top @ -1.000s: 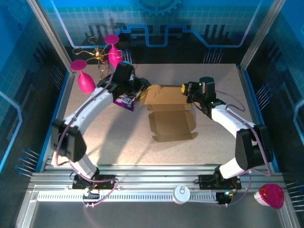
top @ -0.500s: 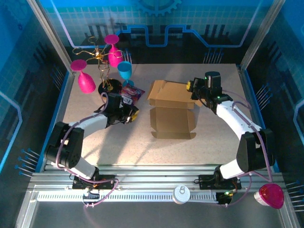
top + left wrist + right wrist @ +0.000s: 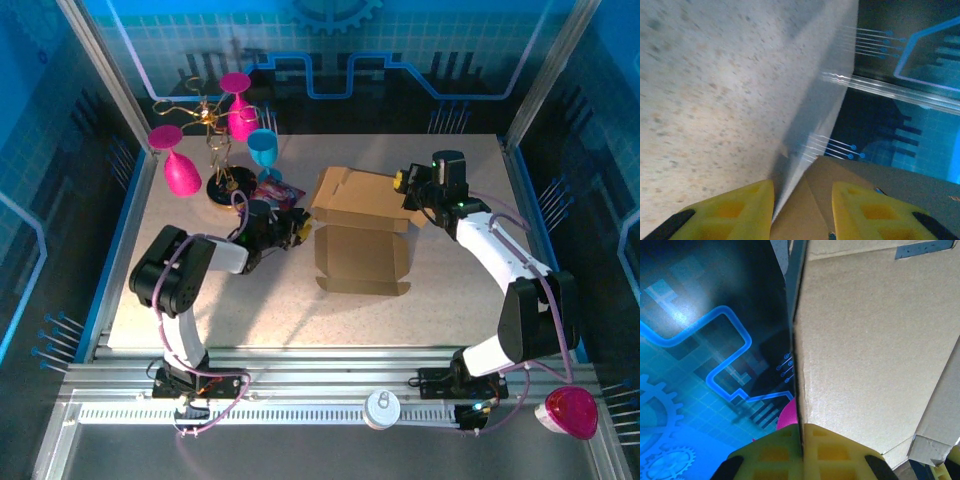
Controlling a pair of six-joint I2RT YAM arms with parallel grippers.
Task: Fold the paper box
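1. While the fold looks only part done, the overhead view shows the plain brown cardboard paper box (image 3: 360,262) lying mid-table on the speckled grey table (image 3: 450,310). Its near panel is flat and its far part is lifted into a low, tilted wall. The long axis runs roughly from the near edge to the far one, with the tabbed flat end pointing back towards the arm bases. The black-and-yellow right gripper (image 3: 405,185) sits at the raised far right corner. The left gripper (image 3: 296,232) lies low, just beside the box's left edge, near a small purple snack packet (image 3: 278,192).

2. In the left wrist view, the left gripper (image 3: 802,185) has its yellow fingers (image 3: 730,212) standing apart. A corner of the paper box (image 3: 810,212) lies in the gap, and as far as I can see nothing is pinched.

3. In the right wrist view, the right gripper (image 3: 801,429) has its fingers together on the thin edge of an upright panel of the paper box (image 3: 875,340).

4. My reading is that the walls are being raised. The next move calls for the left gripper to catch the left flap and turn it up while the right one steadies its panel.
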